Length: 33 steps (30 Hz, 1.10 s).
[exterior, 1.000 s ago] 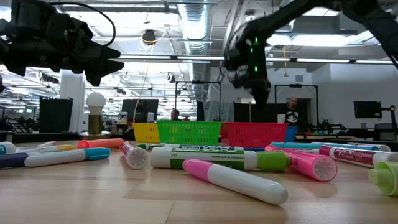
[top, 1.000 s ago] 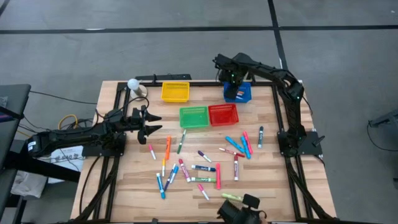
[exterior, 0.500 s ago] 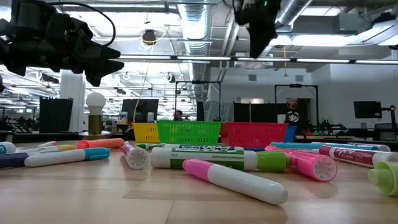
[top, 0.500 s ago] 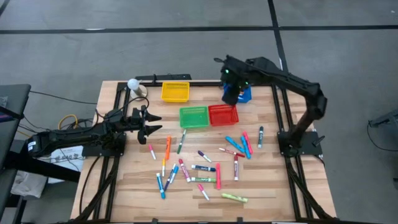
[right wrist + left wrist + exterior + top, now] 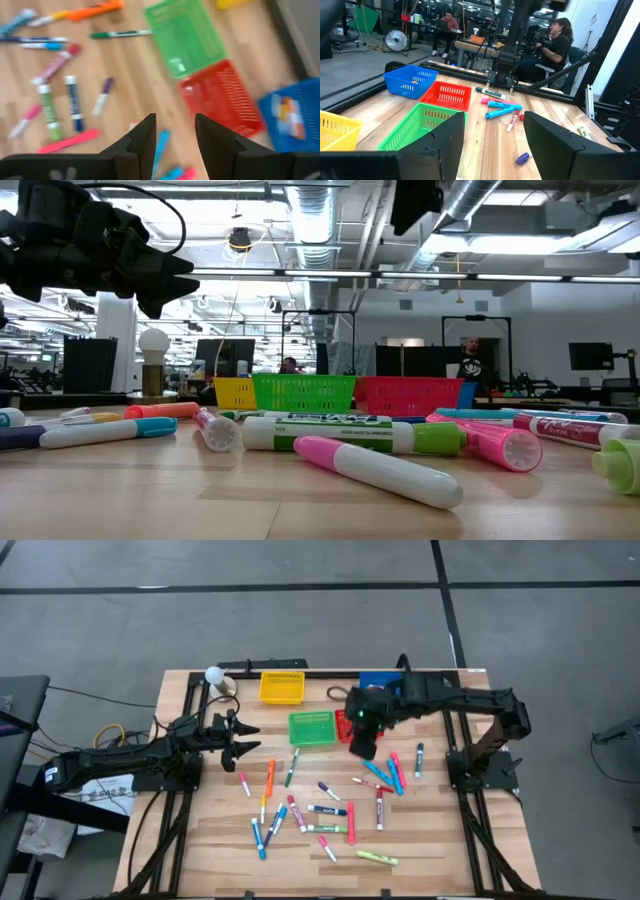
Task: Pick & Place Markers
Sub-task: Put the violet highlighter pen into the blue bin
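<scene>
Markers: about two dozen markers (image 5: 330, 810) lie scattered on the wooden worktop (image 5: 215, 840), mostly on the half nearer the camera side of the baskets; none is in either gripper.
Marker cluster by right arm: blue, pink and red pens (image 5: 390, 775) lie together just past the right gripper.
Orange marker: (image 5: 270, 776) lies alone between the left gripper and the green basket.
Baskets: yellow basket (image 5: 282, 688) at the far edge; green basket (image 5: 312, 728) and red basket (image 5: 447, 95) side by side in the middle; blue basket (image 5: 410, 81) farther back, with something small inside.
Right gripper: (image 5: 172, 135) hangs above the worktop near the red basket, pointing down; its fingers (image 5: 142, 137) stand partly apart with nothing between them.
Left gripper: (image 5: 240, 738) hovers over the left side of the worktop, well apart from the pens; fingers (image 5: 547, 135) half open, empty.
Background: a person (image 5: 560, 42) sits beyond the worktop; a white bulb-shaped object (image 5: 213, 674) stands at the far left corner.
</scene>
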Each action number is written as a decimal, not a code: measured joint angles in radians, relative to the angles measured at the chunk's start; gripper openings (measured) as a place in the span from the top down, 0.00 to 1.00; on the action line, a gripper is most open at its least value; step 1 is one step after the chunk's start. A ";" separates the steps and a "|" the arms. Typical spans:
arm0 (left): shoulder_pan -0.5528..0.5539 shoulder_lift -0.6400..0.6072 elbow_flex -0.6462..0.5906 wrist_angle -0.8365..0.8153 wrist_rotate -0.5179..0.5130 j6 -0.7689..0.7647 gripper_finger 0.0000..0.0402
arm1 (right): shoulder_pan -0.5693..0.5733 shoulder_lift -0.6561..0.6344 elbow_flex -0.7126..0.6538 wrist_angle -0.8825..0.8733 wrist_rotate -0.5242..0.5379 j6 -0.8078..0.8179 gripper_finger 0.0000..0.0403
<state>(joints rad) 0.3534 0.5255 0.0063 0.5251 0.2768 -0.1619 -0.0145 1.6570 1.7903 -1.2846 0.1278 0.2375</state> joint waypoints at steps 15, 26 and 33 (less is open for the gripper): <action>0.000 0.000 0.000 0.000 0.000 0.000 0.49 | 0.208 0.000 -0.002 0.247 -0.001 0.073 0.69; 0.000 0.000 0.000 0.006 0.000 0.000 0.49 | 0.210 0.169 -0.003 0.206 -0.061 0.164 0.69; 0.000 0.001 0.000 0.015 0.000 0.000 0.49 | 0.196 0.333 -0.002 0.191 -0.066 0.108 0.69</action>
<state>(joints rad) 0.3532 0.5263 0.0063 0.5398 0.2771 -0.1619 0.1814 1.9899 1.7882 -1.0935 0.0616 0.3458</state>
